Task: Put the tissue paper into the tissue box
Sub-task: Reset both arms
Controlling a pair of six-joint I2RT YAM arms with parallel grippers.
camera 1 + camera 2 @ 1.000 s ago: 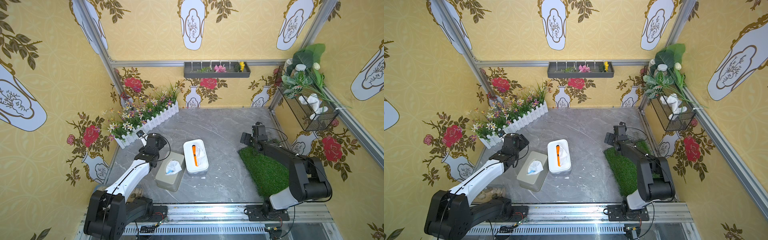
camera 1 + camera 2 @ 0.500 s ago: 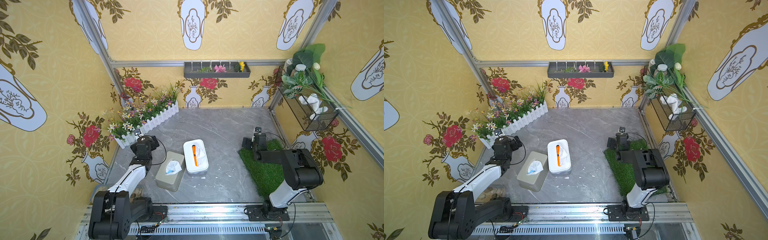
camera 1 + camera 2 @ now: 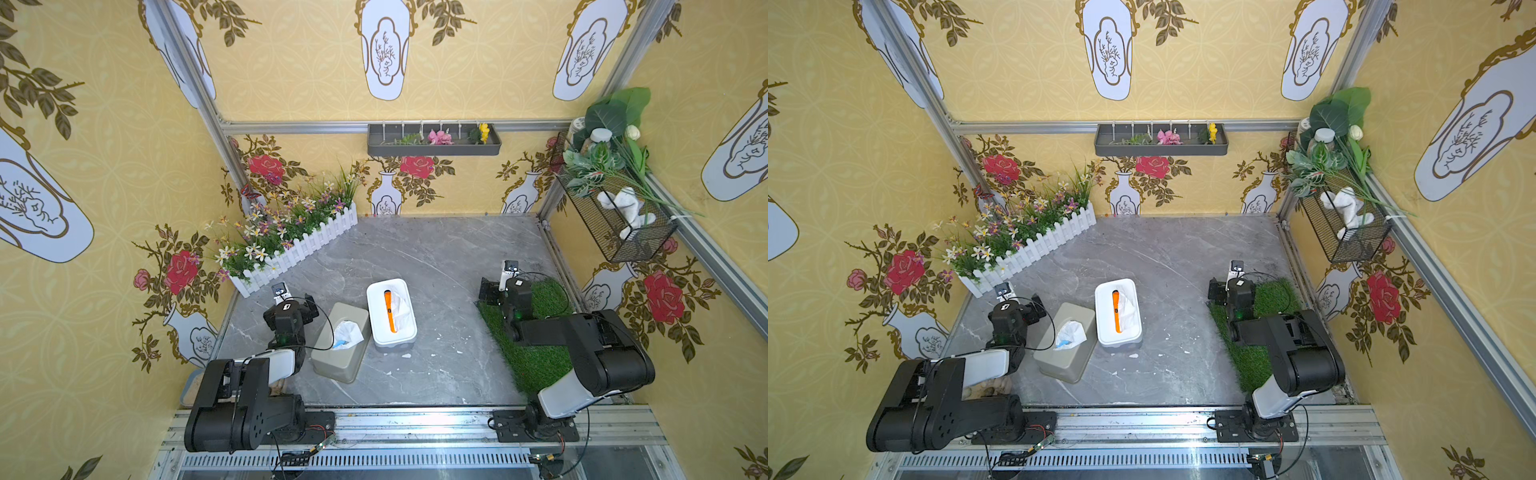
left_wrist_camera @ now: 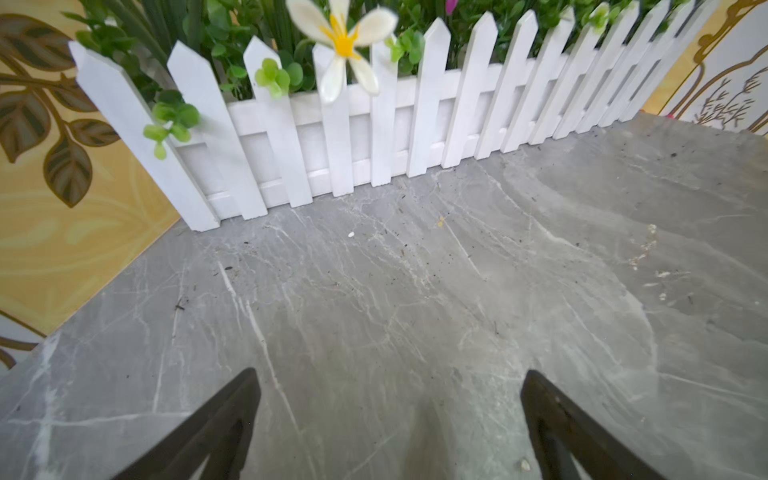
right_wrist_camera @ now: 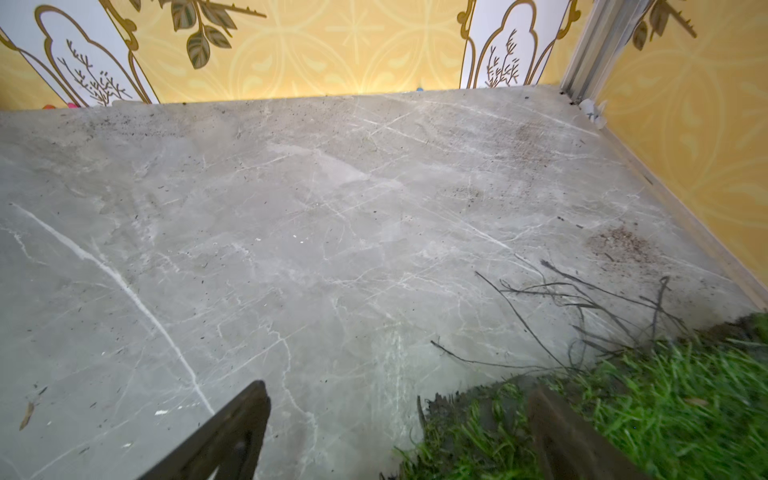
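A beige tissue box (image 3: 337, 357) (image 3: 1061, 359) lies on the grey floor, and white tissue paper (image 3: 347, 332) (image 3: 1071, 333) pokes up from its top slot. Just right of it stands a white box (image 3: 391, 312) (image 3: 1118, 312) with an orange strip and a white tissue draped on top. In both top views my left gripper (image 3: 293, 302) (image 3: 1016, 305) sits left of the beige box, facing the picket fence. Its jaws are open over bare floor (image 4: 388, 378). My right gripper (image 3: 500, 286) (image 3: 1227, 289) is open at the grass mat's far edge (image 5: 399, 390), holding nothing.
A white picket fence with flowers (image 3: 299, 249) (image 4: 374, 137) runs along the back left, close ahead of the left gripper. A green grass mat (image 3: 536, 353) (image 5: 644, 415) lies under the right arm. Small white scraps (image 3: 406, 355) dot the floor near the white box. Walls enclose three sides.
Both arms have pulled back toward their bases. The left gripper moved back beside the beige box; the right gripper drew back over the grass mat. The boxes have not moved.
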